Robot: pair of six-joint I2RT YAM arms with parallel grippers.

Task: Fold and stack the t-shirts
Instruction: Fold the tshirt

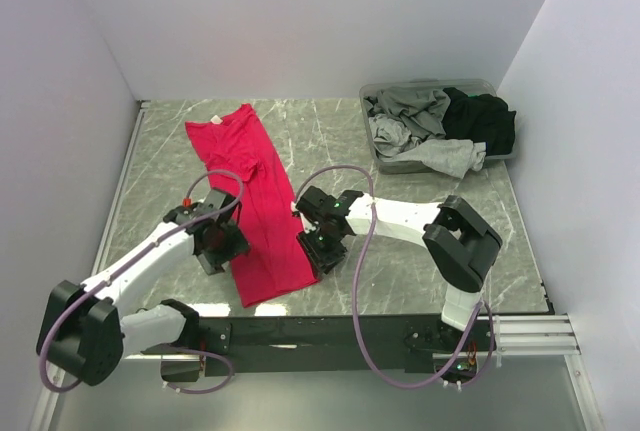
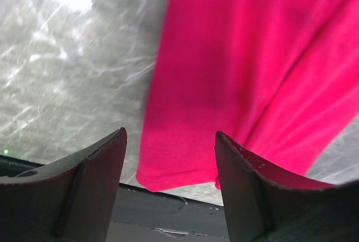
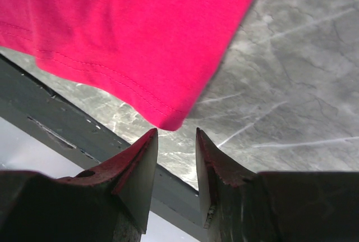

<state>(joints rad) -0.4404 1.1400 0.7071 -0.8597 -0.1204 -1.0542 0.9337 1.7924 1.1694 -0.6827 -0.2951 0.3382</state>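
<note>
A bright pinkish-red t-shirt [image 1: 255, 201], folded into a long strip, lies flat on the table from back left to the front edge. My left gripper [image 1: 222, 251] hovers at the strip's left edge near the hem. In the left wrist view the gripper [image 2: 170, 134] is open wide and empty, with the shirt [image 2: 224, 73] beyond it. My right gripper [image 1: 322, 249] is at the strip's right edge. In the right wrist view the gripper [image 3: 176, 132] is open by a narrow gap and empty, just short of the shirt's hem corner [image 3: 168, 119]. Grey t-shirts [image 1: 412, 111] and a black one [image 1: 485, 119] lie bunched in the tub.
A grey plastic tub [image 1: 400, 164] stands at the back right, with cloth hanging over its rim. The table's dark front edge [image 1: 330, 326] runs just below the shirt's hem. White walls close in on the left, back and right.
</note>
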